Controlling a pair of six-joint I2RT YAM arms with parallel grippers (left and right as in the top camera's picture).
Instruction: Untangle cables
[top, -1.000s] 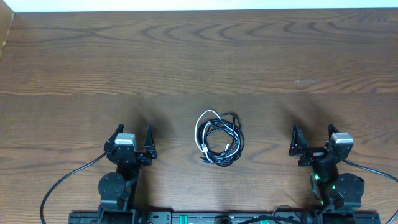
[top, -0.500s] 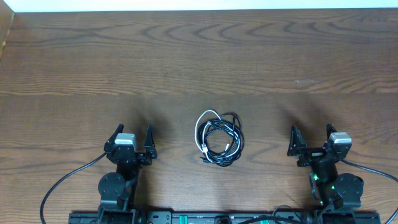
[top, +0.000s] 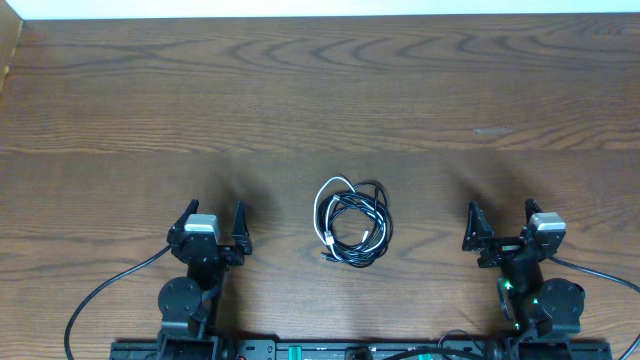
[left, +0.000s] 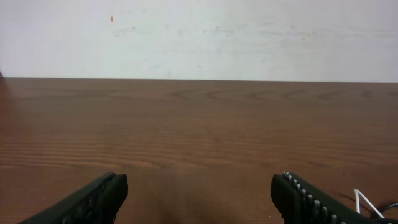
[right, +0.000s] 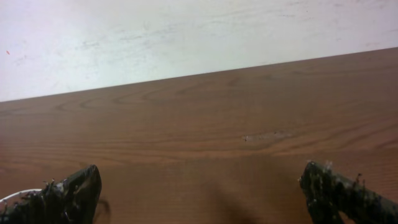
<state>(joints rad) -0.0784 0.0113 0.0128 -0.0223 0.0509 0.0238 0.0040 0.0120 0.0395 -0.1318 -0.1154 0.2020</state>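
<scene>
The cables (top: 352, 222) lie in one small bundle on the wooden tabletop (top: 320, 90), near its front edge and roughly midway between the two arms. From overhead the bundle reads as a rough ring of several thin black cords wound over one another, with strands crossing inside the ring. One white cable (top: 322, 207) runs through it, arching around the upper left side and coming down the left edge to a small pale plug end. A short dark end sticks out at the lower left of the coil. How many black cords there are cannot be made out, as they overlap too closely.

The left hand (top: 214, 212) sits to the left of the bundle, well apart from it, with its two fingers spread and nothing between them. In its own wrist view only bare wood shows between the fingers (left: 93, 199), and a sliver of the white cable (left: 360, 200) shows at the lower right corner.

The right hand (top: 501, 214) sits to the right of the bundle, also well apart from it, its fingers spread wide and holding nothing. Its wrist view shows wood grain between the fingers (right: 336, 190), with a thin white curve of cable (right: 13, 195) at the bottom left edge.
</scene>
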